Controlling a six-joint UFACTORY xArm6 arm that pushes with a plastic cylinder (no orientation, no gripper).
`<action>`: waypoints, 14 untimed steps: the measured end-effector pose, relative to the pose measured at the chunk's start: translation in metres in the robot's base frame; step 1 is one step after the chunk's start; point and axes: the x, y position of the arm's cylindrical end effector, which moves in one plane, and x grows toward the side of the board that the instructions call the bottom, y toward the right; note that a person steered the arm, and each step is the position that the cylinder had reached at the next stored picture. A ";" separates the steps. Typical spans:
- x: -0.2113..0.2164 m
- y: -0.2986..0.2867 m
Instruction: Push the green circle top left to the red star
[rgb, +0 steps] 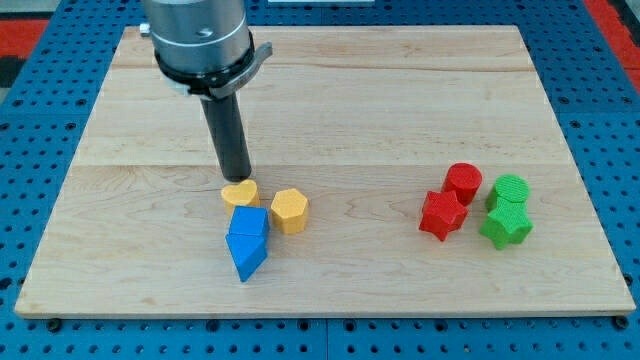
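Observation:
The green circle (511, 189) stands at the view's right, just above a green star (506, 226) and right of a red circle (463, 183). The red star (442, 214) lies below-left of the red circle and left of the green star. My tip (238, 180) is far to the left of them, touching the top edge of a yellow heart (239, 193).
A yellow hexagon (289, 210) lies right of the heart. Two blue blocks, a cube-like one (248, 224) and a pointed one (246, 254), sit below the heart. The wooden board (330, 110) ends at a blue pegboard surround.

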 end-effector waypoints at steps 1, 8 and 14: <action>-0.024 0.030; 0.036 0.354; 0.022 0.145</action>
